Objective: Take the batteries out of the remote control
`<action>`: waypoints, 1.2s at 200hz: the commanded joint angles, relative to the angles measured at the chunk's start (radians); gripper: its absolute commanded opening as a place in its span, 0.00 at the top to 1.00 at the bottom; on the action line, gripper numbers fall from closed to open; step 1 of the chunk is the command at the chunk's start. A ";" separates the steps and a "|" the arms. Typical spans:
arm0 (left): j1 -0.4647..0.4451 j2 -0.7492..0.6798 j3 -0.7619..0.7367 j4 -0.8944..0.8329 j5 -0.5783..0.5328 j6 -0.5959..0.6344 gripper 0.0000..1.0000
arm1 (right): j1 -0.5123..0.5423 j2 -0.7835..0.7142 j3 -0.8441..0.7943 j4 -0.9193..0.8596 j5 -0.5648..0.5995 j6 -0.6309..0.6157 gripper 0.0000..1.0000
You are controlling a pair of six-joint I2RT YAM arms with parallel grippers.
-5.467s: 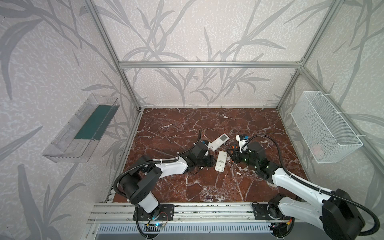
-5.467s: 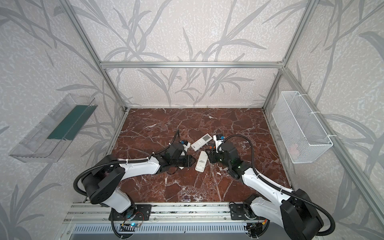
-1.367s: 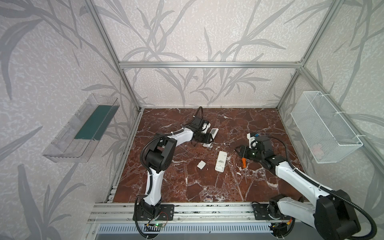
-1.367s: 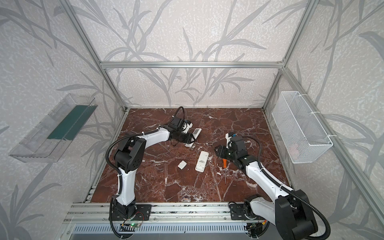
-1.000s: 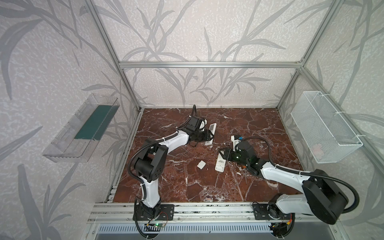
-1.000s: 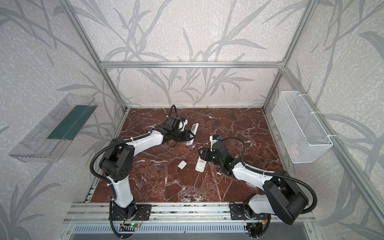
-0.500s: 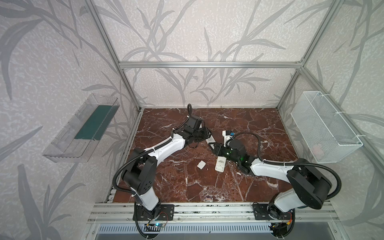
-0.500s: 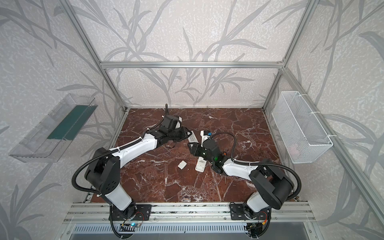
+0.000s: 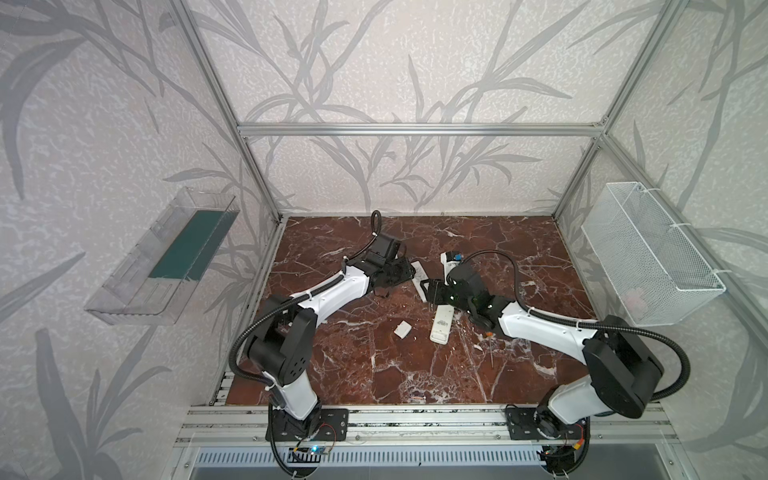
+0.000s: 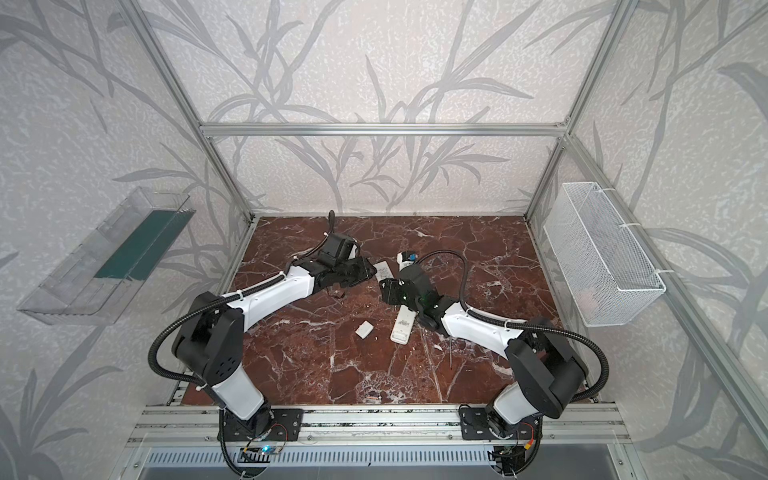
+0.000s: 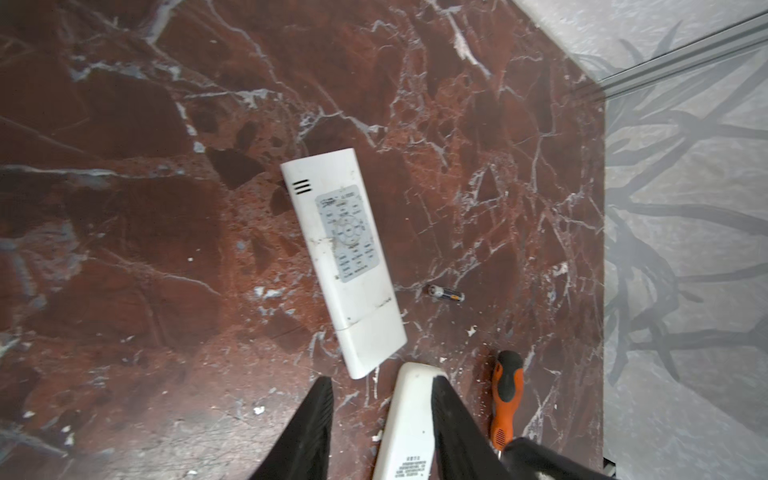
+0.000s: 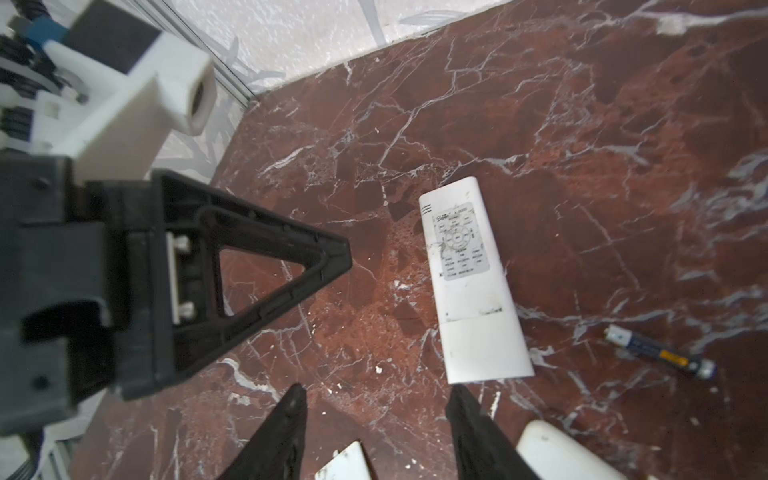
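Red marble table [image 9: 374, 374], two arms meeting near its middle. Left pincer [image 9: 409, 272], reaching in from the left edge: fingers roughly half parted, gripping nothing, tips just short of a white remote [image 9: 419, 277] lying face down. Right pincer [image 9: 430, 291], at that remote's front end, toward the right edge: also loosened and empty. Toward the front edge from there, a second remote [image 9: 440, 330], flat on the table.

Task item: one battery [image 11: 444, 293], dark with a gold band, loose on the table near the first remote's long side, not touching. Battery [image 12: 660, 353] plain in both wrist views, not made out in either top view. Left wrist view: left pincer [image 11: 381, 378] with the second remote's labelled end behind the gap, orange-handled screwdriver [image 11: 505, 390] alongside. Right wrist view: right pincer [image 12: 376, 388] over bare table, small white cover [image 12: 345, 461] low by one finger, unclamped. Both top views: same small white cover [image 9: 402, 329], toward the left edge from the second remote.
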 commanded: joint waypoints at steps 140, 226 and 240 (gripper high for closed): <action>0.081 -0.007 -0.110 -0.015 0.021 0.063 0.54 | -0.023 0.534 0.595 -0.686 0.012 -0.321 0.29; 0.096 -0.025 -0.145 0.002 0.033 0.075 0.54 | -0.027 0.582 0.658 -0.764 0.133 -0.336 0.25; 0.099 -0.032 -0.156 0.013 0.038 0.075 0.54 | -0.027 0.597 0.665 -0.767 0.123 -0.340 0.25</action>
